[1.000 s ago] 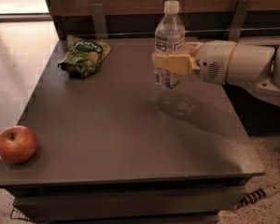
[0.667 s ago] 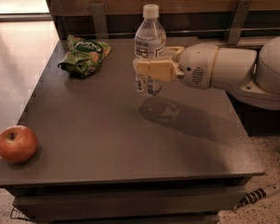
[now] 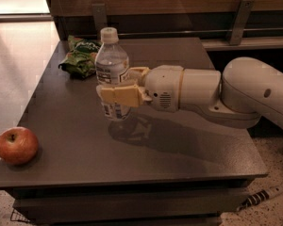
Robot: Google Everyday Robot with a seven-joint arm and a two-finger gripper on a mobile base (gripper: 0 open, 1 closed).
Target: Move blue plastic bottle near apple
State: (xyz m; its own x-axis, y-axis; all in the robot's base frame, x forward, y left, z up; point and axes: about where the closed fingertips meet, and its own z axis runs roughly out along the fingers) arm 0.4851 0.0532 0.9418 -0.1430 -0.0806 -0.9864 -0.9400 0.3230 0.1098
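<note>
The blue plastic bottle, clear with a white cap and a white-and-blue label, is upright in my gripper, held a little above the dark table near its middle. The cream-coloured fingers are shut around the bottle's lower half. The arm reaches in from the right. The red apple with yellowish patches sits at the table's front left corner, well to the left of and in front of the bottle.
A green snack bag lies at the back left of the table, just behind the bottle. A wooden wall with metal brackets runs behind the table. A cable lies on the floor at the lower right.
My gripper has carried the bottle leftward across the table, from the right-centre toward the middle, closer to the apple. The apple and snack bag have not moved.
</note>
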